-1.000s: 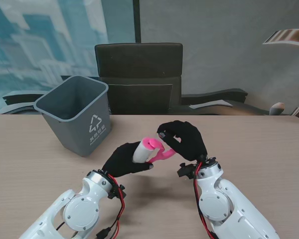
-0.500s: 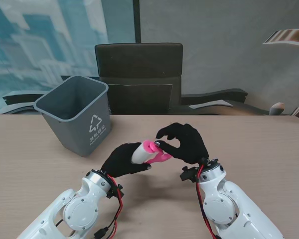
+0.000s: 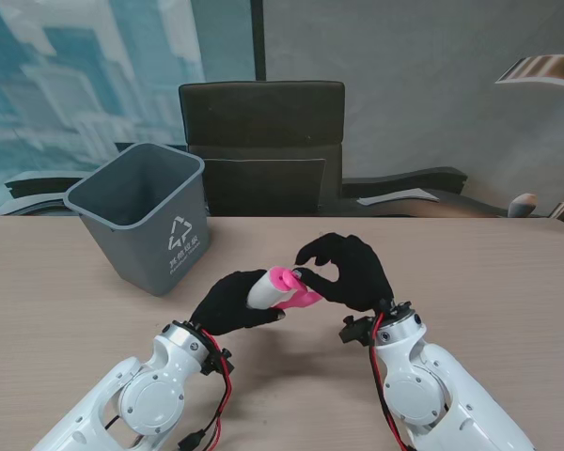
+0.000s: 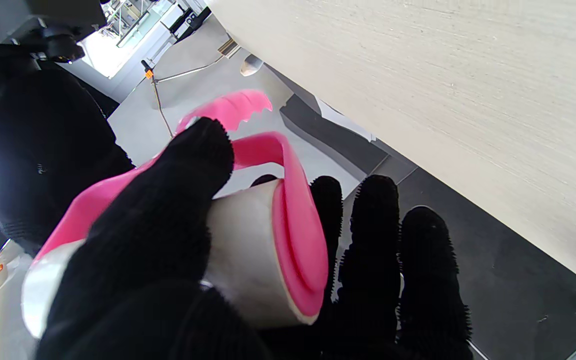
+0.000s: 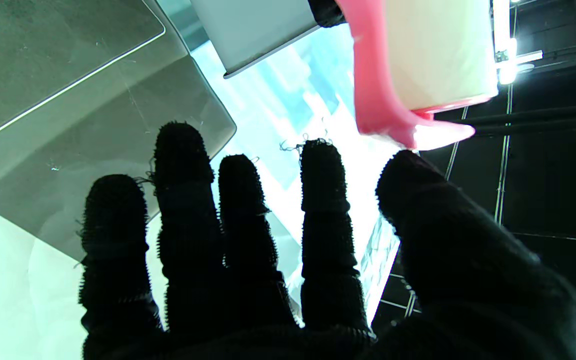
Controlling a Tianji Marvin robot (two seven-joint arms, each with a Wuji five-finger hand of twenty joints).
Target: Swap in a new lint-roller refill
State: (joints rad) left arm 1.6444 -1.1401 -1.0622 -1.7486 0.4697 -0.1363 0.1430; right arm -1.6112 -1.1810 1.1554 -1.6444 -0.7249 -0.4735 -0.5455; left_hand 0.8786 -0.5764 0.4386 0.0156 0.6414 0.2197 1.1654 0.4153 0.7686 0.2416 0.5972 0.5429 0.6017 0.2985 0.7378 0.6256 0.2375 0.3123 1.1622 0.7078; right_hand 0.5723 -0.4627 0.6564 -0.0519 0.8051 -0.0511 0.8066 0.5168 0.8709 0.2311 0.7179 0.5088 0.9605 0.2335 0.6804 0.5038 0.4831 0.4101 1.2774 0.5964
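My left hand (image 3: 229, 303) is shut on the white refill roll (image 3: 259, 289), which sits on the pink lint roller (image 3: 287, 282) held above the table (image 3: 489, 282). In the left wrist view my thumb and fingers (image 4: 158, 235) wrap the roll (image 4: 248, 250), with the pink end cap (image 4: 300, 240) and handle beside it. My right hand (image 3: 352, 272) curls close to the roller's pink end. In the right wrist view its fingers (image 5: 318, 200) are spread, and the thumb tip lies just under the pink handle tip (image 5: 418, 134), with nothing gripped.
A grey waste bin (image 3: 183, 240) stands on the table to my far left. A black chair (image 3: 263, 141) sits behind the table's far edge. Bare table top lies on the right.
Over the last second the pink handle has swung in toward my left hand, so less of it shows. My right hand has loosened and shifted slightly nearer to me.
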